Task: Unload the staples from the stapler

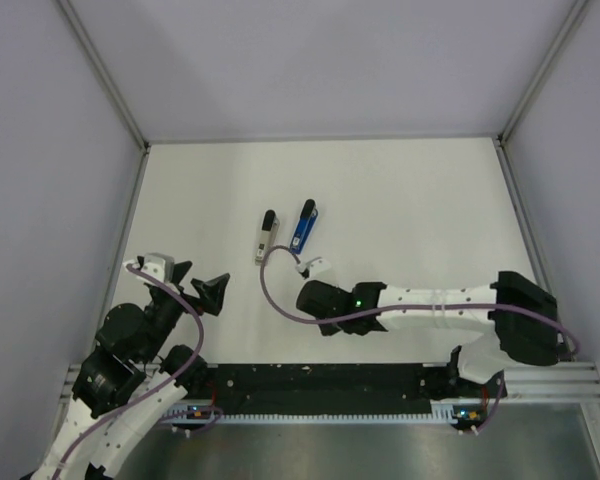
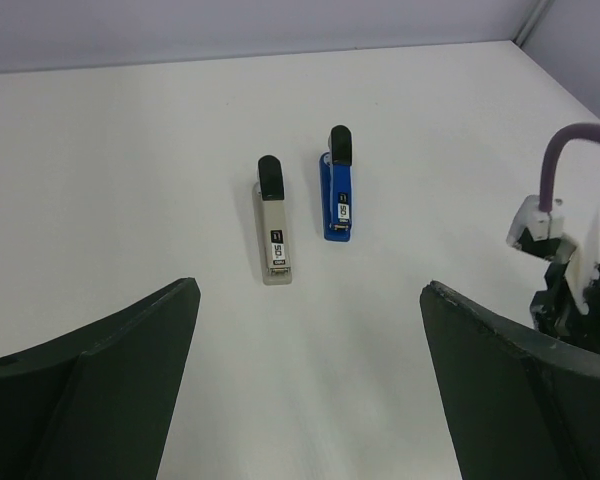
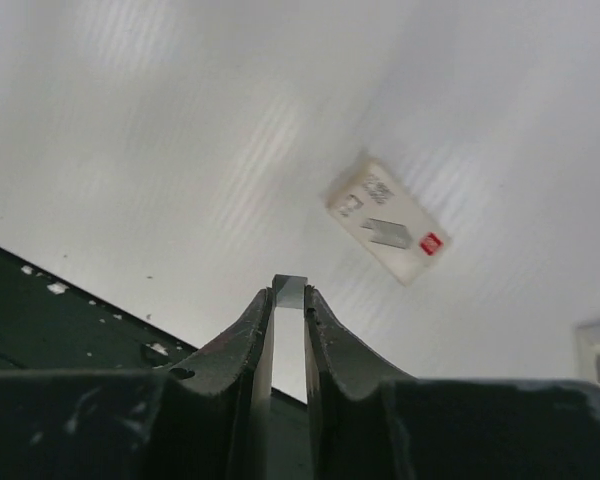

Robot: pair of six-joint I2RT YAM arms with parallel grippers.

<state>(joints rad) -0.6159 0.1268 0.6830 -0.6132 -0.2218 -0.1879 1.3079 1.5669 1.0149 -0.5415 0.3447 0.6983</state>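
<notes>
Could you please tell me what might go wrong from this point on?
1. The right end effector pinches a thin silver strip, seemingly staples, at its very fingertips, so the strip could slip out or break apart.
2. The grey stapler lies close beside the blue stapler, so a reach for one may knock the other.
3. The left end effector hangs open, apart from both, so nothing steadies them.

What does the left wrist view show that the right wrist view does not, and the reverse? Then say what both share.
Left wrist only: the blue stapler and a grey stapler lying side by side, apart, beyond the open left gripper. Right wrist only: the right gripper shut on a thin silvery strip, and a small white box lying on the table. Both: the white table.
</notes>
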